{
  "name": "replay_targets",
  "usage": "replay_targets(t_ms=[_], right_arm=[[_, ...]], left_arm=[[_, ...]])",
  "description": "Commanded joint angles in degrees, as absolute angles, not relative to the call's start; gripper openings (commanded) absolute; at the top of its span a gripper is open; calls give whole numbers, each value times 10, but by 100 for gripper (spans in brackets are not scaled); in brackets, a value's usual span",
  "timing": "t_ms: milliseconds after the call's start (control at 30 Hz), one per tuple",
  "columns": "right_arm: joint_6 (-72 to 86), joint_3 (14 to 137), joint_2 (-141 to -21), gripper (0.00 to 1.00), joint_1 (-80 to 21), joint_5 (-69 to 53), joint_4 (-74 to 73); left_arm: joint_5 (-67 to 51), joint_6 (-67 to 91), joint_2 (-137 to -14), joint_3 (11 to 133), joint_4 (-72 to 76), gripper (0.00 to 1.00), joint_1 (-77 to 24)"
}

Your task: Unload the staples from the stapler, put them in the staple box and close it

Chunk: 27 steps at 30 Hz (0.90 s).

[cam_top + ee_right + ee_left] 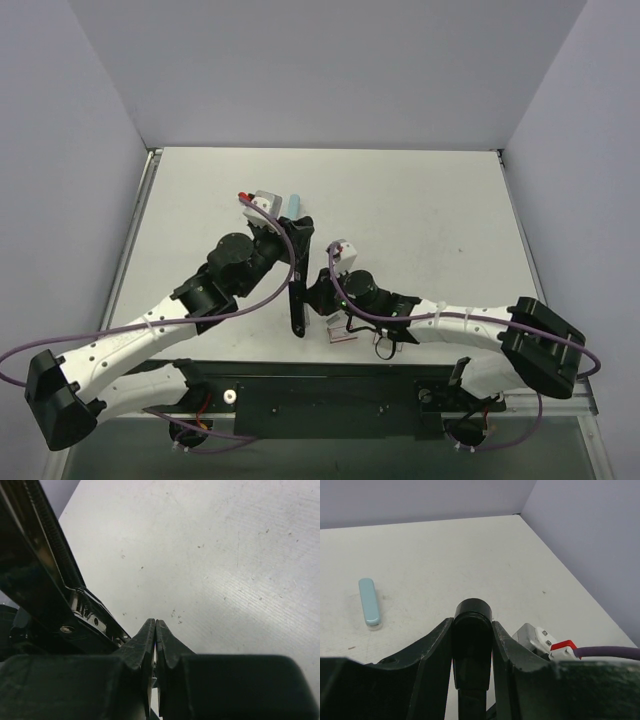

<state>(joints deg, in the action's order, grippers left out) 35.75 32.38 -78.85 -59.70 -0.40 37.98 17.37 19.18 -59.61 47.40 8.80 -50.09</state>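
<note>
Top external view: the left arm reaches from the lower left to the middle of the white table (420, 200). The left gripper (293, 233) clamps the far end of the black stapler (297, 300). The stapler runs as a long dark bar from that grip back toward the near edge of the table. The right arm comes in from the lower right, and the right gripper (318, 288) lies just beside the stapler's right flank, about halfway along it. A pale blue oblong piece (296, 203) lies on the table just beyond the left gripper. A small greyish strip (342, 338) lies near the front edge beside the right arm and is too small to identify.

Left wrist view: the left gripper (472, 630) has one dark finger (435, 650) pressed against each side of the stapler (472, 611). The stapler's rounded black end stands up between them. The pale blue oblong piece (369, 602) lies flat on the table (445, 555), off to the left and apart from the grip.

Right wrist view: the right gripper (155, 627) is closed, and its fingertips (142, 645) meet in a point well above the table (225, 555). The stapler (55, 580) crosses the left of the picture at a slant, opened, with its metal channel and coiled spring exposed just beside the closed tips. Whether the tips touch it cannot be told.
</note>
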Motion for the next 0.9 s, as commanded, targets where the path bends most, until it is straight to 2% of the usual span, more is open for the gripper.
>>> replay_targets(t_ms=[0, 600, 700, 867], right_arm=[[344, 323, -744, 0, -592, 15, 380], [284, 327, -514, 0, -599, 158, 124], [294, 312, -476, 0, -603, 146, 92], [346, 283, -477, 0, -614, 98, 98]], left_arm=[[165, 221, -547, 500, 127, 0, -498], [166, 240, -442, 459, 78, 0, -499], [172, 241, -434, 454, 77, 0, -499], [172, 246, -431, 447, 80, 0, -499]])
